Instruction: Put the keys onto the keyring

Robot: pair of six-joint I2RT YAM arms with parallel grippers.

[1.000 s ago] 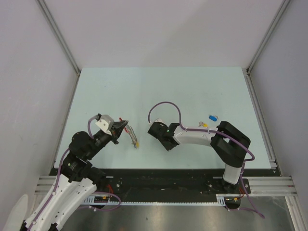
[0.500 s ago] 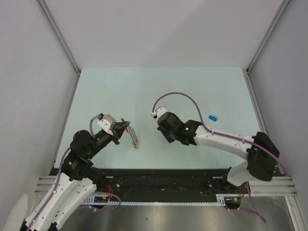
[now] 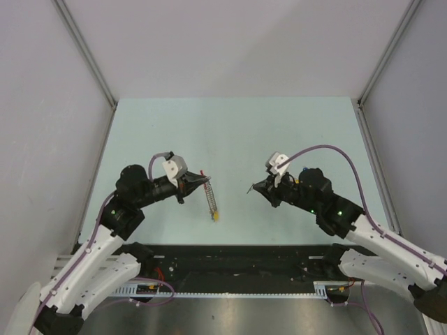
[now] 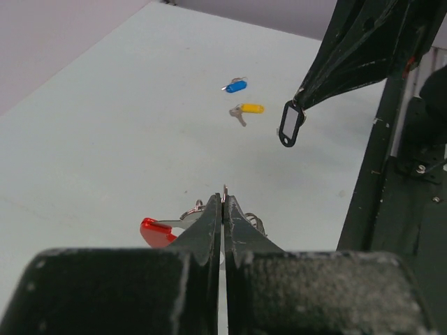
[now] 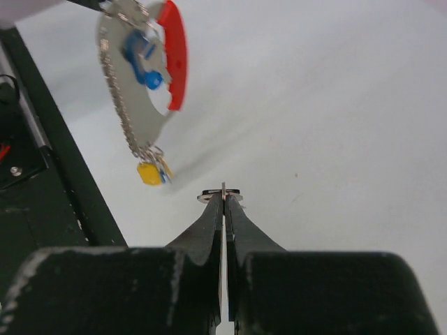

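My left gripper (image 3: 198,181) is shut on the keyring (image 3: 210,199), a grey ring with a red curved section (image 4: 156,231) and small tags dangling; it hangs above the table. In the right wrist view the keyring (image 5: 119,105) shows its red section, a blue tag and a yellow tag. My right gripper (image 3: 254,188) is shut on the black-tagged key (image 4: 290,123), held in the air a little right of the keyring. Its small ring shows at my fingertips (image 5: 222,195). The blue-tagged key (image 4: 235,86) lies on the table beyond.
A yellow-tagged key (image 4: 248,109) lies beside the blue-tagged one on the pale green table (image 3: 230,132). In the top view the right arm covers both. Grey walls stand on three sides. A black rail (image 3: 237,258) runs along the near edge.
My right arm has swung to the right, with its gripper now facing the keyring and holding the black-tagged key. My left gripper has moved right with the keyring.
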